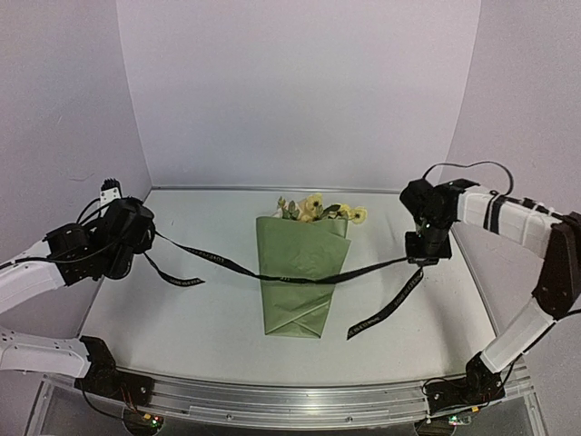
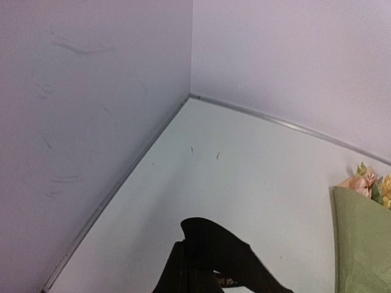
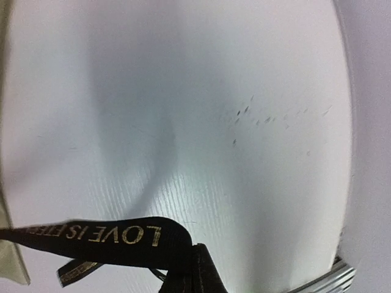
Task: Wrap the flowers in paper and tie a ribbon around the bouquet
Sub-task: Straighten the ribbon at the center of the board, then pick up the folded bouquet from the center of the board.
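The bouquet lies in the middle of the table: an olive-green paper (image 1: 302, 277) cone with yellow flowers (image 1: 313, 208) poking past its far rim. A black ribbon (image 1: 227, 262) runs across the cone from arm to arm, lifted off the table. My left gripper (image 1: 145, 233) is shut on the ribbon's left part, a loose tail hanging below. My right gripper (image 1: 427, 257) is shut on the right part; its tail (image 1: 386, 312) trails onto the table. In the left wrist view the ribbon (image 2: 232, 253) curls over my shut gripper (image 2: 189, 274), the paper (image 2: 363, 238) at the right edge. Gold lettering shows on the ribbon (image 3: 104, 235) at my right gripper (image 3: 198, 268).
Pale walls close in the table on the left, back and right. A metal rail (image 1: 290, 400) runs along the near edge by the arm bases. The table's near right edge (image 3: 330, 278) shows in the right wrist view.
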You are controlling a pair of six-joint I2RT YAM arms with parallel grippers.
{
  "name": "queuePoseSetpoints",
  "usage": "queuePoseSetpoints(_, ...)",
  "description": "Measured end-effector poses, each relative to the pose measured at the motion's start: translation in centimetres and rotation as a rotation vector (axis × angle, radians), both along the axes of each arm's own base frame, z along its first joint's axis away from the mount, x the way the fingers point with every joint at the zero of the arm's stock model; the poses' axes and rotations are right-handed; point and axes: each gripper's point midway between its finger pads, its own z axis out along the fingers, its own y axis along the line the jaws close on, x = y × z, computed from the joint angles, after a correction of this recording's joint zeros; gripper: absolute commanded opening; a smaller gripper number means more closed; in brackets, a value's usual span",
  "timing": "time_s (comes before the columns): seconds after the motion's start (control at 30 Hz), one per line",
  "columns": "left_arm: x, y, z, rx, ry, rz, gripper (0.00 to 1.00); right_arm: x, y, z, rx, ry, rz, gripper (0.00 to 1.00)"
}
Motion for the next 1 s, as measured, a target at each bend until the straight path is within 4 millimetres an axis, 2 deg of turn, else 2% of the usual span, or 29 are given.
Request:
queuePoseSetpoints(0.1, -0.8, 1.5, 3.0, 0.019, -0.073, 0.014, 0.0, 0.3, -1.1, 6.4, -0.049, -0.11, 0.107, 0.0)
queuePoseSetpoints(0.2, -1.5, 2.6, 5.9, 0.028, -0.138, 0.019, 0.0, -0.3, -2.0, 11.2, -0.098, -0.161, 0.202, 0.0)
queuePoseSetpoints(0.27, -1.9, 3.1, 7.2, 0.029, -0.167, 0.025, 0.0, -0.3, -2.3, 13.0, -0.126, -0.183, 0.25, 0.0)
queuePoseSetpoints(0.33, -2.3, 3.7, 7.6, 0.032, -0.177, 0.035, 0.0, -0.5, -2.7, 13.4, -0.166, -0.176, 0.293, 0.0)
queuePoseSetpoints(0.43, -2.4, 3.8, 6.6, 0.02, -0.163, 0.043, 0.0, -1.4, -3.6, 11.7, -0.221, -0.104, 0.324, 0.0)
queuePoseSetpoints(0.47, -2.3, 3.6, 5.4, 0.008, -0.14, 0.039, 0.0, -2.0, -3.9, 10.6, -0.236, -0.062, 0.331, 0.0)
queuePoseSetpoints(0.57, -2.0, 2.6, 1.1, -0.02, -0.05, 0.031, 0.0, -3.7, -4.8, 7.1, -0.278, 0.071, 0.339, 0.0)
queuePoseSetpoints(0.7, -2.9, 2.0, -6.8, -0.115, 0.116, 0.077, 0.04, -6.5, -6.1, 2.6, -0.315, 0.239, 0.313, 0.04)
queuePoseSetpoints(0.73, -3.6, 2.1, -8.9, -0.147, 0.162, 0.103, 0.08, -7.2, -6.3, 1.7, -0.317, 0.274, 0.302, 0.08)
queuePoseSetpoints(0.8, -4.7, 2.4, -11.9, -0.197, 0.223, 0.144, 0.15, -8.5, -6.5, 0.2, -0.308, 0.334, 0.266, 0.17)
queuePoseSetpoints(0.83, -5.2, 2.5, -13.1, -0.223, 0.248, 0.161, 0.22, -9.1, -6.5, -0.4, -0.3, 0.358, 0.244, 0.26)
queuePoseSetpoints(0.9, -6.1, 2.5, -15.0, -0.283, 0.284, 0.191, 0.46, -10.2, -6.4, -1.3, -0.274, 0.389, 0.202, 0.39)
queuePoseSetpoints(1.0, -6.8, 2.4, -16.3, -0.362, 0.305, 0.23, 0.7, -11.3, -6.1, -2.1, -0.235, 0.419, 0.15, 0.53)
